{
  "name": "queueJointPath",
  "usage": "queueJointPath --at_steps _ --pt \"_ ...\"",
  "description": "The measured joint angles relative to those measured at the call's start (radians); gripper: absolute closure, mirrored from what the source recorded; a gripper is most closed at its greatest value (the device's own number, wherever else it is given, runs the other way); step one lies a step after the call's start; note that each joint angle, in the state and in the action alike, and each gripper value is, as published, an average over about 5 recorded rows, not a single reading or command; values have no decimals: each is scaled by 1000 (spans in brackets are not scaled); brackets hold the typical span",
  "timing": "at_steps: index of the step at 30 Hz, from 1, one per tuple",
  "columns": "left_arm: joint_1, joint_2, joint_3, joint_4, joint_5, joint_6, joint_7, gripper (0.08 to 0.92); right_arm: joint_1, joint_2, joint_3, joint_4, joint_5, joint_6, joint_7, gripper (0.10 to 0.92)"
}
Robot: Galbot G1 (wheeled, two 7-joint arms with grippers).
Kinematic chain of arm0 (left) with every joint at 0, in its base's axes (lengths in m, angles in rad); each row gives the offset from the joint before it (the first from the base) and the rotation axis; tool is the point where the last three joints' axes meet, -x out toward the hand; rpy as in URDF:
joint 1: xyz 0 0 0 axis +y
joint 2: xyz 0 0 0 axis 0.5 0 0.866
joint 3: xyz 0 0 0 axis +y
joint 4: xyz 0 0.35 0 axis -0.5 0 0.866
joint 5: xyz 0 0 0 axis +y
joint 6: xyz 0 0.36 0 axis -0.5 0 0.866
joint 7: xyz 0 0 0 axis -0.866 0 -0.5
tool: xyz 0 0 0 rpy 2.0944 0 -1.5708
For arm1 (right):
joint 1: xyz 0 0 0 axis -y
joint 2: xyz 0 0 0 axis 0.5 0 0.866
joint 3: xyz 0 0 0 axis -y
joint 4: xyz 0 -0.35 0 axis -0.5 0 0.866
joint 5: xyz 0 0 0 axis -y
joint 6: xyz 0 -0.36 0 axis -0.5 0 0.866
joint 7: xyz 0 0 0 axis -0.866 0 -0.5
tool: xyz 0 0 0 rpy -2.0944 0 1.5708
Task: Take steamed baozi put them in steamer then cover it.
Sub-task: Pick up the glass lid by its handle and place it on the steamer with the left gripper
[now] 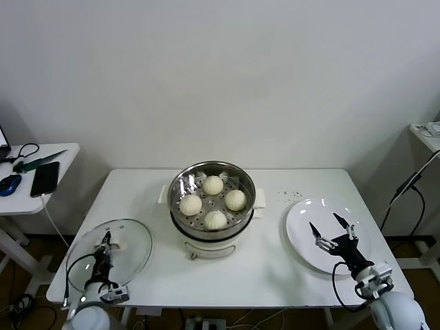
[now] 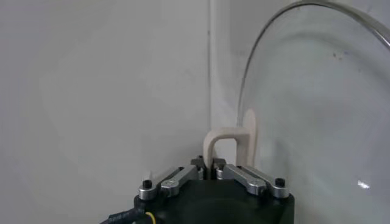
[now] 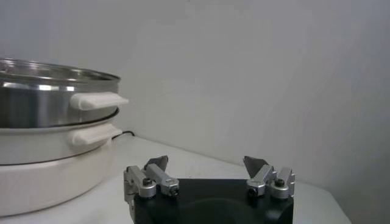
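Observation:
Several cream-white baozi (image 1: pixel 213 184) lie inside the shiny steel steamer (image 1: pixel 180 185), which stands on its white pot base (image 1: pixel 206 246) at the table's middle. The glass cover (image 1: pixel 130 251) lies flat at the front left corner of the table. My left gripper (image 1: pixel 106 243) is shut on the cover's white handle (image 2: pixel 228 141); in the left wrist view the left gripper (image 2: pixel 208 164) pinches one leg of the handle beside the glass (image 2: pixel 317 109). My right gripper (image 1: pixel 323 221) hovers open over the flat white plate (image 1: pixel 302 220). The right wrist view shows the right gripper (image 3: pixel 207 163) holding nothing, with the steamer (image 3: pixel 49 91) off to one side.
A small side table (image 1: pixel 65 155) to the left carries a phone (image 1: pixel 45 179), a mouse (image 1: pixel 9 184) and cables. A few dark specks (image 1: pixel 289 194) lie on the table between steamer and plate. A cable hangs at the far right (image 1: pixel 412 182).

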Motion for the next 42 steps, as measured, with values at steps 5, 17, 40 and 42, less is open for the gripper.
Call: queueJointPath --at_steps 5,17,40,42 --pt "22 8 5 -51 -22 12 10 850 5 -2 -1 -3 0 1 -1 203" --pt "124 48 10 -291 -76 87 52 850 26 -7 -10 -20 -3 2 -2 203" --pt "-26 289 399 -621 -51 488 292 850 111 -27 -75 -71 -20 -7 2 203" --pt "-73 291 461 -620 -27 519 329 850 116 -26 -78 -74 -21 -7 2 203"
